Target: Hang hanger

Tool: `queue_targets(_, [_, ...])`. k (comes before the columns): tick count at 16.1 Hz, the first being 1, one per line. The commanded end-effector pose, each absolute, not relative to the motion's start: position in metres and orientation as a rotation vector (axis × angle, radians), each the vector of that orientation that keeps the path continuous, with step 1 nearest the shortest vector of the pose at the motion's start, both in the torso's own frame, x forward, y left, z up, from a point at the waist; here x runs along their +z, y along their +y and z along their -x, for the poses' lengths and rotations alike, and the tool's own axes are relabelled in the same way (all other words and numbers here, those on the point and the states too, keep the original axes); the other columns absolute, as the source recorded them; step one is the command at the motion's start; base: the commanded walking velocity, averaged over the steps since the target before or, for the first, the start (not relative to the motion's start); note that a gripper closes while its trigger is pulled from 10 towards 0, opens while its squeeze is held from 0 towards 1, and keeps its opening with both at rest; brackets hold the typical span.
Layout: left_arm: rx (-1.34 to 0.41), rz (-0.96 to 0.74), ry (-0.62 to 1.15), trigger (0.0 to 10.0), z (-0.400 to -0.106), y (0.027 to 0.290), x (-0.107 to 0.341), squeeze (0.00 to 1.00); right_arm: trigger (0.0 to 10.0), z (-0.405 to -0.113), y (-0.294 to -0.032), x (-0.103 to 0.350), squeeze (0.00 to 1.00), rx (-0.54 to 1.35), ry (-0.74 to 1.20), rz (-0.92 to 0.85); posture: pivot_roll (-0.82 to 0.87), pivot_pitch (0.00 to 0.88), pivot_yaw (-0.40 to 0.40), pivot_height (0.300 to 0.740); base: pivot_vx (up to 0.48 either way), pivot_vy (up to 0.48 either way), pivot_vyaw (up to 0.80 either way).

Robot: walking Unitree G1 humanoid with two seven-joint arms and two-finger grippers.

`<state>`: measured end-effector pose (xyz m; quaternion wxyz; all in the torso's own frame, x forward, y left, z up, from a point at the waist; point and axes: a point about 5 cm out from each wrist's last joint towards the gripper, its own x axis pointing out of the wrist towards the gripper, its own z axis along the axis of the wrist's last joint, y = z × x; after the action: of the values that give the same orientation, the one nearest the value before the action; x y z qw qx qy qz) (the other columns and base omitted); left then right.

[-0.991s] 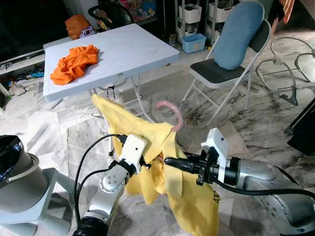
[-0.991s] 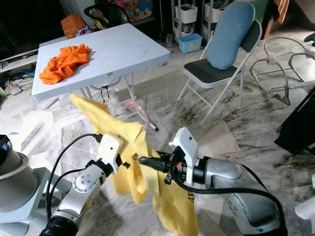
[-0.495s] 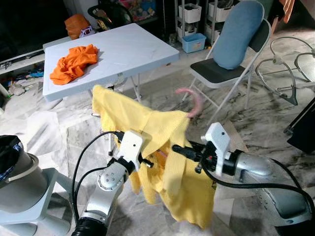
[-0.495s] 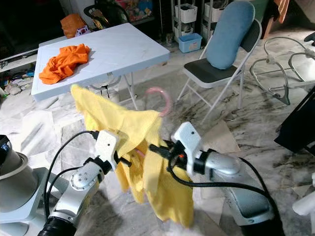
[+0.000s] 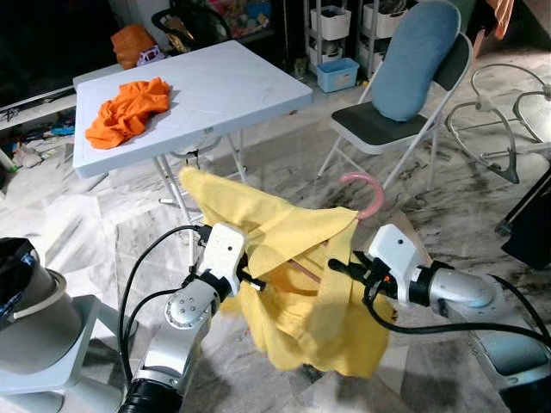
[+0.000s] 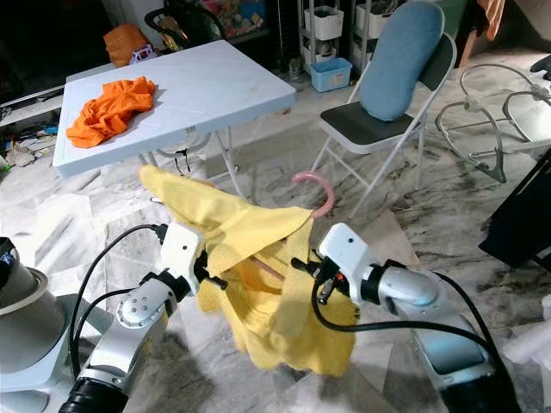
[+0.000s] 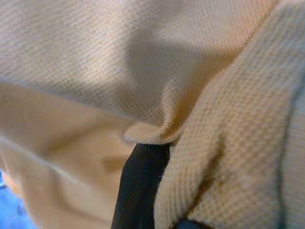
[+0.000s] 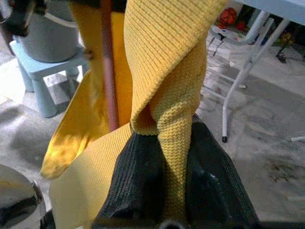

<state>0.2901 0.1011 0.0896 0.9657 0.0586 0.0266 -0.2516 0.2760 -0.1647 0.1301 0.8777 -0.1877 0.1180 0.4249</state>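
Nearest us, our left gripper [image 5: 258, 280] and right gripper [image 5: 337, 267] carry a yellow shirt [image 5: 293, 284] on a pink hanger [image 5: 366, 191] in mid-air above the marble floor [image 6: 258, 163]. In the right wrist view our right fingers [image 8: 138, 181] pinch a fold of the shirt between them; the left fingers [image 7: 138, 186] are buried in cloth, and we cannot tell how wide they stand. The hook rises above the collar, free. We judge this the carrying step: next we need a rail to hook onto, and we see none. Farther off stand a worktop [image 5: 232, 86] bearing an orange garment [image 5: 129, 110], and a folding chair [image 5: 405, 95].
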Motion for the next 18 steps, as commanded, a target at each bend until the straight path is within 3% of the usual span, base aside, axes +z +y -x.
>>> queue_targets(1, [-0.549,-0.157,0.113,0.0,-0.285,0.1,0.079,0.0,10.0,-0.284,-0.159,0.144,0.0,0.852,0.158,0.37,-0.16,0.0,0.138,0.74,0.0,0.0,0.0])
queue_targets(5, [-0.684,-0.17,0.213,0.0,-0.273,0.084,0.065,0.0,10.0,-0.305,-0.154,0.172,0.0,0.678,-0.008,0.301,-0.17,0.0,0.138,0.74,0.0,0.0,0.0])
queue_targets(7, [-0.723,-0.148,0.204,0.0,-0.271,0.078,0.071,0.0,10.0,-0.305,-0.153,0.175,0.0,0.693,-0.017,0.368,-0.17,0.0,0.139,0.74,0.0,0.0,0.0])
queue_targets(15, [-0.441,-0.113,0.009,0.0,-0.304,0.119,0.125,0.0,10.0,-0.286,-0.197,0.155,0.0,0.824,0.115,0.6,-0.17,0.0,0.14,0.74,0.0,0.0,0.0])
queue_targets(18, [-0.367,-0.14,0.0,0.0,-0.313,0.137,0.132,0.0,10.0,-0.27,-0.224,0.148,0.0,0.907,0.216,0.683,-0.17,0.0,0.14,0.74,0.0,0.0,0.0])
